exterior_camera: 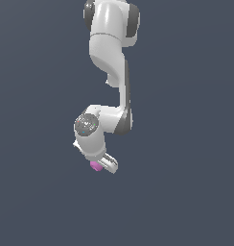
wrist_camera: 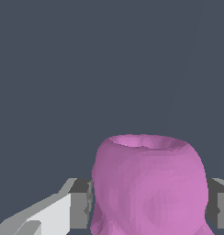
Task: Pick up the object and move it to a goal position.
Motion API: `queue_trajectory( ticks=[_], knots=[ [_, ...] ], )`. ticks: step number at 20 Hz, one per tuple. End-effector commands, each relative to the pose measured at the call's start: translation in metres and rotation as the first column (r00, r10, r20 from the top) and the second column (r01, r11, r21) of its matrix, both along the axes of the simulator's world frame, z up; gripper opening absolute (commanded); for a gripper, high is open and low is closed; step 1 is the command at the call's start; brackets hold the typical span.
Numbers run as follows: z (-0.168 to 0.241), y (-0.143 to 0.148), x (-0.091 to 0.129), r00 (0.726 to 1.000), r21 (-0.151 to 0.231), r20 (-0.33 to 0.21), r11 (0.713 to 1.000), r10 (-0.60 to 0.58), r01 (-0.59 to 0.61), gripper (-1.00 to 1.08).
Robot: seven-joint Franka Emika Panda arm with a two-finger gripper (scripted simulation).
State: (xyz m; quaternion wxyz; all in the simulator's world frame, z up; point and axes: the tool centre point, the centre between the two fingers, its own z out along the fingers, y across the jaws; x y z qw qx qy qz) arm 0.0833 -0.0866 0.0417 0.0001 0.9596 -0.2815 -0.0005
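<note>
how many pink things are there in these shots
1. The single pink piece sits between the fingers of the pincer at the arm's low end; the wrist view shows the same piece close up. No others show.

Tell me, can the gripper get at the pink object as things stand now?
Yes, it seems so. The pink object already sits between the fingers of the gripper, which look closed against its sides. Nothing else stands in the way.

The object [wrist_camera: 148,183] is a plain magenta-pink with no pattern, slightly paler at its hollow rim. The gripper [exterior_camera: 105,164] is white with dark grey finger pads [wrist_camera: 79,204]. The arm [exterior_camera: 107,43] is glossy white with dark grey joints.
</note>
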Motion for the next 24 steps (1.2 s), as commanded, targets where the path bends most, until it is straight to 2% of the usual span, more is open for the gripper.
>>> queue_trajectory(
  ticks=[1, 12, 24],
  knots=[
    [0.004, 0.001, -0.001, 1.000, 0.000, 0.001, 1.000, 0.000, 0.000, -1.00],
    [0.054, 0.013, -0.021, 1.000, 0.001, 0.001, 1.000, 0.000, 0.000, -1.00],
    [0.165, 0.039, -0.064, 1.000, 0.001, 0.001, 1.000, 0.000, 0.000, -1.00]
  ],
)
